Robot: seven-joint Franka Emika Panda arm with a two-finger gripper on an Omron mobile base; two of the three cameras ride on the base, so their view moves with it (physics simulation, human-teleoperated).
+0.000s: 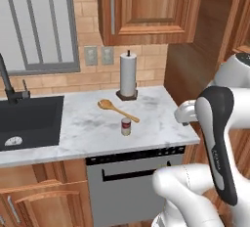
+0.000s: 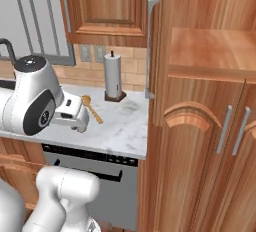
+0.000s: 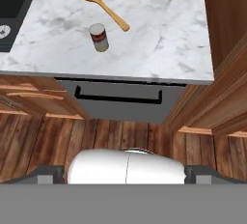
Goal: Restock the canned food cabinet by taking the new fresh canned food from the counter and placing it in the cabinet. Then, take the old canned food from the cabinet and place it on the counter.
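Left base view: the marble bench (image 1: 88,123) carries the new fresh canned food (image 1: 126,126) near its front edge, beside a wooden spoon (image 1: 116,109); a paper towel roll (image 1: 128,74) stands behind.

Right base view: the tall cabinet (image 2: 200,141) flanks the bench.

Hand view: the can's label is unreadable; the end effector's jaws stand wide, holding nothing.

Left base view: from behind and left of the arm, looking forward and down across the counter (image 1: 88,128) toward the wall. Right base view: from behind and right, facing the same counter (image 2: 125,131) obliquely, with the cabinet (image 2: 200,126) close in the foreground. Hand view: high above the floor, looking steeply down on the counter (image 3: 159,39) front. All three share the counter; its spoon (image 1: 117,109) (image 2: 91,108) (image 3: 102,6) recurs throughout.
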